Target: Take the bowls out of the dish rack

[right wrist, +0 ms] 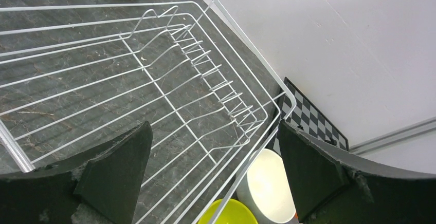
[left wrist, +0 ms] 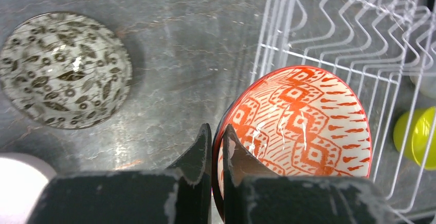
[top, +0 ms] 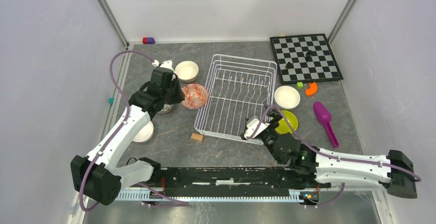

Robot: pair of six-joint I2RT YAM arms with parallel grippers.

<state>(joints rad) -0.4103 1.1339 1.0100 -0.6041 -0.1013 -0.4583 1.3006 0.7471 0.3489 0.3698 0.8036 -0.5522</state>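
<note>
The white wire dish rack [top: 236,98] stands mid-table with no bowl showing inside it. My left gripper [top: 179,94] is shut on the rim of a red-and-white patterned bowl [top: 195,96], just outside the rack's left side; one finger is inside the rim and one outside [left wrist: 216,134]. A cream bowl [top: 186,71], a dark floral bowl [left wrist: 64,70] and a white bowl [top: 145,131] sit to the left. A white bowl [top: 287,97] and a yellow-green bowl [top: 287,122] sit to the right of the rack. My right gripper [top: 255,128] is open and empty over the rack's near right corner [right wrist: 213,126].
A chessboard [top: 306,57] lies at the back right, with a purple scoop [top: 325,121], an orange piece [top: 310,88] and a green cube [top: 300,85] near it. A small wooden block [top: 197,137] lies before the rack. A red-blue block [top: 148,40] sits at the back wall.
</note>
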